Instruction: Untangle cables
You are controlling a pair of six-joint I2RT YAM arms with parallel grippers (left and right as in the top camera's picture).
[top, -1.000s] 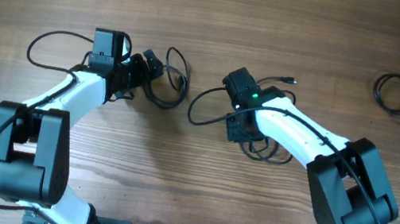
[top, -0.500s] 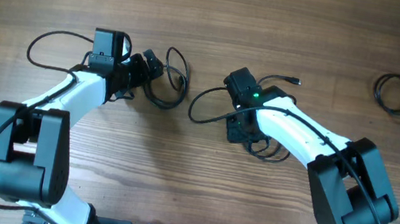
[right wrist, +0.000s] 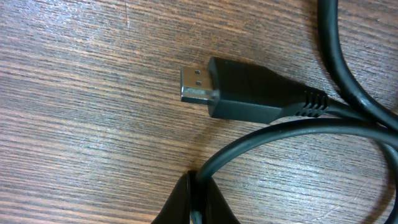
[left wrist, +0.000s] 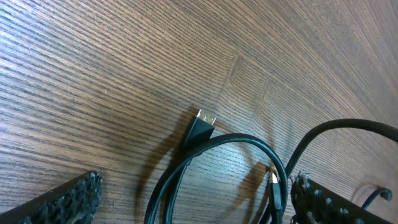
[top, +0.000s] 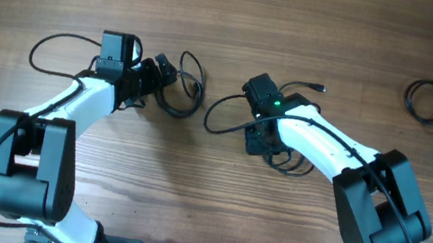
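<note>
Thin black rubbery cables (right wrist: 273,138) are lying looped under both wrists, the right gripper (right wrist: 194,200) having just snapped together and now pinching one strand beside a flat metal-tipped plug (right wrist: 249,93), the left gripper (left wrist: 193,205) hanging spread around another loop, so pulling apart looks next.

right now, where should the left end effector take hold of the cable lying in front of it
The black plug body, from straight above: it lies flat, thicker than the cord, just ahead of the open left end effector.

text: none legible | labels, brands: none | numbers, signs: none | checked: all views
</note>
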